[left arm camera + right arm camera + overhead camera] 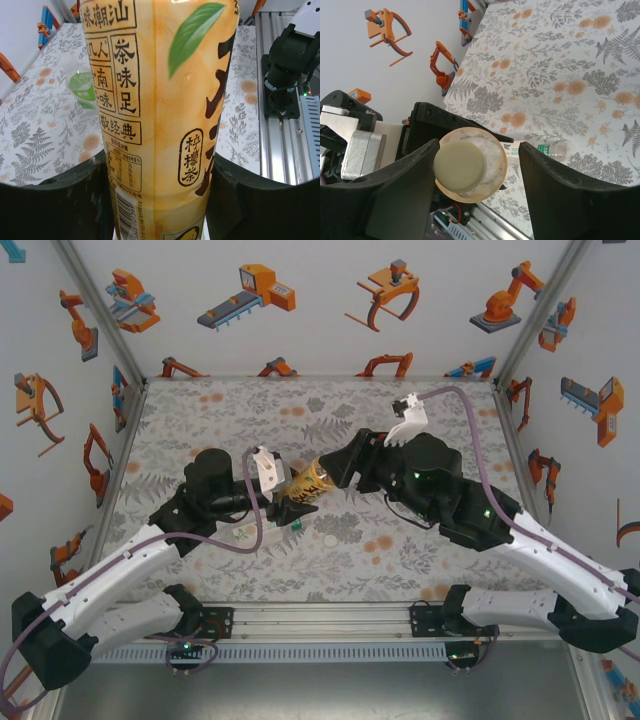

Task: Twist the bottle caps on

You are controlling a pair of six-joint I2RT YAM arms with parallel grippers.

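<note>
"Where is the pale round plastic cap [460,167]?"

"On the neck of the amber tea bottle with the yellow-orange label [165,100], seen end-on between the right gripper [479,160]'s fingers."

"Gripped?"

"No. Those jaws stand apart: one finger is just beside the cap, the other is clear of it."

"And the left gripper [283,483]?"

"Clamped on the bottle's body, holding it tilted above the fern-patterned table [300,410], mouth toward the right arm. A small green bottle [82,87] sits on the table beyond."

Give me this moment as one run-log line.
left gripper: shut on tea bottle | right gripper: open, jaws either side of cap | cap: on bottle mouth, not gripped
</note>
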